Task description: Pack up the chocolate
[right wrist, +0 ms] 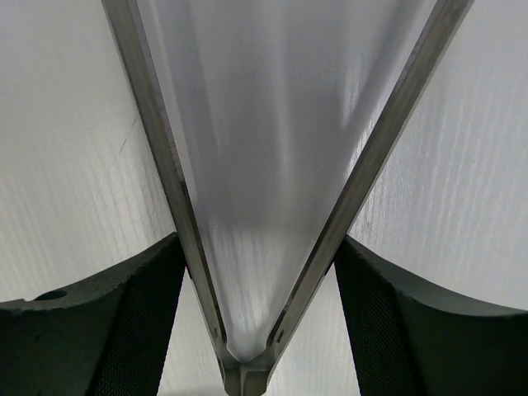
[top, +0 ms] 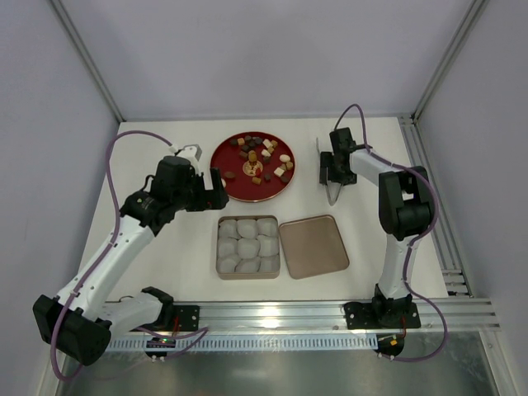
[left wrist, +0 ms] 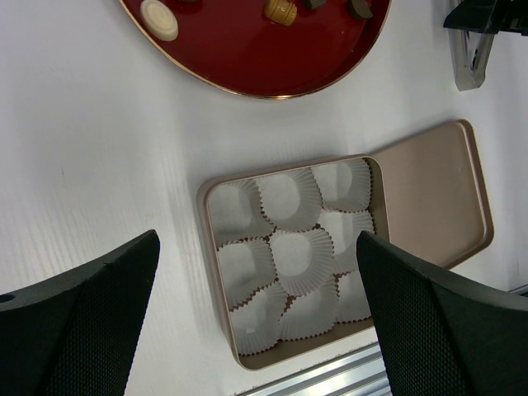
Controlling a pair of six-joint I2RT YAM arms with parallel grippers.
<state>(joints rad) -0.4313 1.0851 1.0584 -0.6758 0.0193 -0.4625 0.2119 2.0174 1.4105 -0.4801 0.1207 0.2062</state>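
The chocolate [top: 262, 157], several dark, tan and cream pieces, lies on a red plate [top: 221, 169]; a cream round piece [left wrist: 159, 18] and a tan piece [left wrist: 280, 10] show in the left wrist view. My left gripper [top: 216, 190] hovers open and empty between the plate and the tin [left wrist: 208, 247], with the paper cups below my left gripper [left wrist: 257, 272]. My right gripper [top: 332, 169] is right of the plate. In the right wrist view my right gripper [right wrist: 260, 272] presses both fingers [right wrist: 132, 313] against the two arms of the metal tongs [right wrist: 177, 190] near their hinge.
The tan tin [top: 219, 247] holds several empty white paper cups [top: 247, 245]. Its lid [top: 313, 246] lies flat just right of it. The tongs [top: 332, 194] point toward the far side on the white table. An aluminium rail [top: 330, 313] runs along the near edge.
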